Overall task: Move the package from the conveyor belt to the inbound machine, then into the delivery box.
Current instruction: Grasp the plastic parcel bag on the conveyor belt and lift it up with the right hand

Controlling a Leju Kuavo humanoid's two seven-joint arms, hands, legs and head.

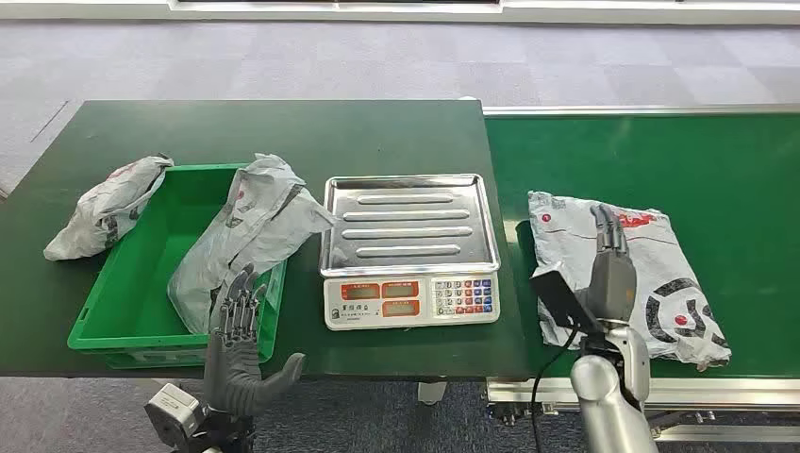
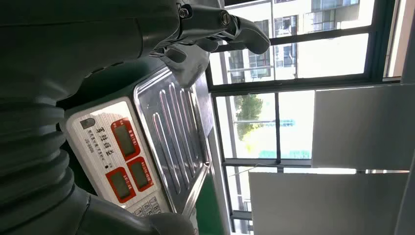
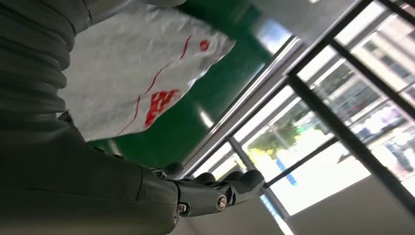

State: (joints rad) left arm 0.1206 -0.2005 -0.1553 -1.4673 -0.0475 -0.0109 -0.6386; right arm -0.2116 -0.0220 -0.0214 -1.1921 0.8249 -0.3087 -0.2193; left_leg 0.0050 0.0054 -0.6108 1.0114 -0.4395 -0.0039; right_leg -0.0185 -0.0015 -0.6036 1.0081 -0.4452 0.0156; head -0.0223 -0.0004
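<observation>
We take the scale [image 1: 410,250] as our landmark: it sits on the dark green table [image 1: 283,132], its steel pan bare, with three red display windows and a keypad on its front panel. In the left wrist view the panel carries a line of printed characters and a small model code beside the red windows, both too small for us to read.

To the right of the scale, on the green belt [image 1: 708,151], lies the package [image 1: 575,241], a flat grey mailer with red lettering and black circular marks that we cannot make out. Our right hand [image 1: 608,269] is above the package's near middle, fingers straight and together, holding nothing; we cannot tell whether it touches the bag.

To the left of the scale stands the green bin [image 1: 132,311]. A crumpled grey bag [image 1: 259,226] leans over the bin's wall nearest the scale, and another bag [image 1: 104,208] rests on its far-left rim.

Our left hand [image 1: 241,354] is at the bin's near corner, fingers spread, holding nothing.
</observation>
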